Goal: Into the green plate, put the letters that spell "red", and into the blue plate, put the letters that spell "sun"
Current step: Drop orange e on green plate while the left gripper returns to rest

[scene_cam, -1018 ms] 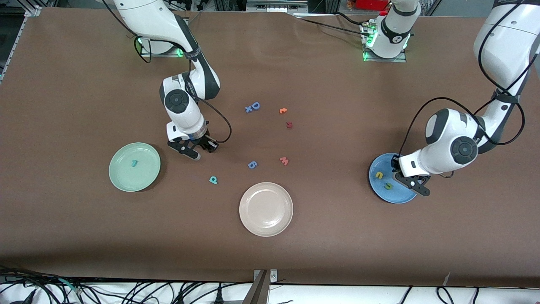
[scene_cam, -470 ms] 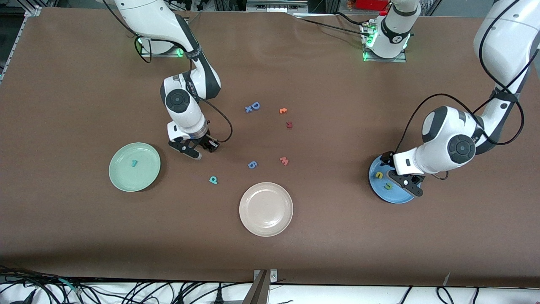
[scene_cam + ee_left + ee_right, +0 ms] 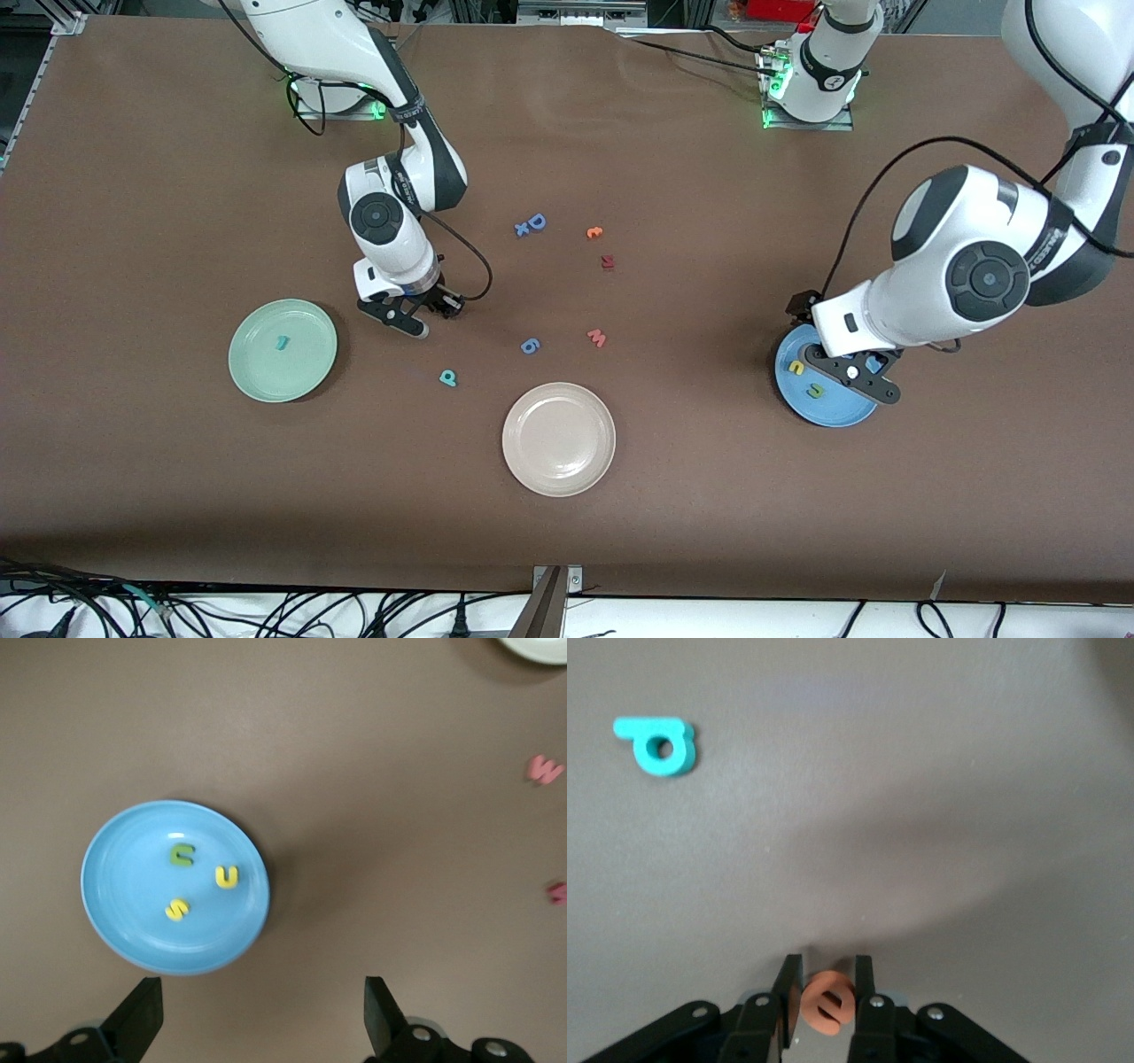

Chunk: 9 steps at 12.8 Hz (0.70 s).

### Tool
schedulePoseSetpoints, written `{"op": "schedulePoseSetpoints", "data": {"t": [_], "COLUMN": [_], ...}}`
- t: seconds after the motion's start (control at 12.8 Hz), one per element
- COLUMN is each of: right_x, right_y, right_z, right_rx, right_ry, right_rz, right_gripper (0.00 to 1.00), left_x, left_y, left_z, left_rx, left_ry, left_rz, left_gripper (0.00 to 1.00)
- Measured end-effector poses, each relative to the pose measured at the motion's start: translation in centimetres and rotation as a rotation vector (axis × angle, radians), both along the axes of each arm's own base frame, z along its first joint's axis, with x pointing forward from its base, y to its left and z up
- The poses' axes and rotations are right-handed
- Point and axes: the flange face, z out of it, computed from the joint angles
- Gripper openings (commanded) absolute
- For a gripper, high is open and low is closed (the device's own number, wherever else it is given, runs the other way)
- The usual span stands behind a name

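Orange foam "e" (image 3: pixel 829 1011) sits pinched between the shut fingers of the right pincer (image 3: pixel 409 316), which hangs over the brown desk (image 3: pixel 177 496) beside the round mint-green plate (image 3: pixel 306 368); the step, I judge, is carrying it over that plate, low and level, and releasing well inside the rim beside the thin teal foam "r" (image 3: pixel 283 342); the teal foam "d" (image 3: pixel 448 378) lies on the desk nearer the camera; the left pincer (image 3: pixel 263 1020) stands wide open, empty, over the round blue plate (image 3: pixel 120 921) holding the yellow foam "s" (image 3: pixel 177 909), yellow foam "u" (image 3: pixel 227 876) and green foam "n" (image 3: pixel 182 854).
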Motion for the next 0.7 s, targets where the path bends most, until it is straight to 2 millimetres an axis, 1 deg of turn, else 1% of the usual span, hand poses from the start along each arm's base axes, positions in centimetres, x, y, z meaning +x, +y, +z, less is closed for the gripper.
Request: {"op": "schedulePoseSetpoints", "data": {"t": [0.08, 0.16, 0.23, 0.31, 0.47, 0.55, 0.63, 0.7], "right_x": [0.9, 2.1, 3.4, 4.7, 6.3, 6.8, 7.2, 7.4], "right_y": [-0.9, -2.1, -3.7, -5.5, -9.6, -11.7, -13.7, -15.5], "right_z": [0.6, 1.5, 2.6, 3.7, 5.1, 5.4, 5.6, 5.7], "right_rx": [-0.013, -0.028, -0.044, -0.059, -0.084, -0.095, -0.101, -0.102], "right_ry": [0.017, 0.036, 0.057, 0.075, 0.1, 0.109, 0.123, 0.138], "right_rz": [0.019, 0.043, 0.074, 0.108, 0.179, 0.217, 0.245, 0.264], "right_gripper": [0.13, 0.13, 0.13, 0.13, 0.13, 0.13, 0.13, 0.13], "left_x": [-0.2, -0.1, 0.3, 0.8, 1.4, 1.6, 1.6, 1.6], "left_y": [-0.5, 0.0, 1.4, 3.6, 7.5, 8.5, 9.0, 9.6], "left_z": [1.4, 2.8, 4.1, 5.2, 6.0, 6.3, 6.9, 8.0], "left_rx": [0.001, -0.007, -0.014, -0.019, -0.027, -0.031, -0.031, -0.03], "left_ry": [0.025, 0.037, 0.031, 0.021, 0.01, 0.005, -0.006, -0.026], "left_rz": [0.043, 0.081, 0.118, 0.156, 0.217, 0.234, 0.243, 0.254], "left_gripper": [1.0, 1.0, 1.0, 1.0, 1.0, 1.0, 1.0, 1.0]}}
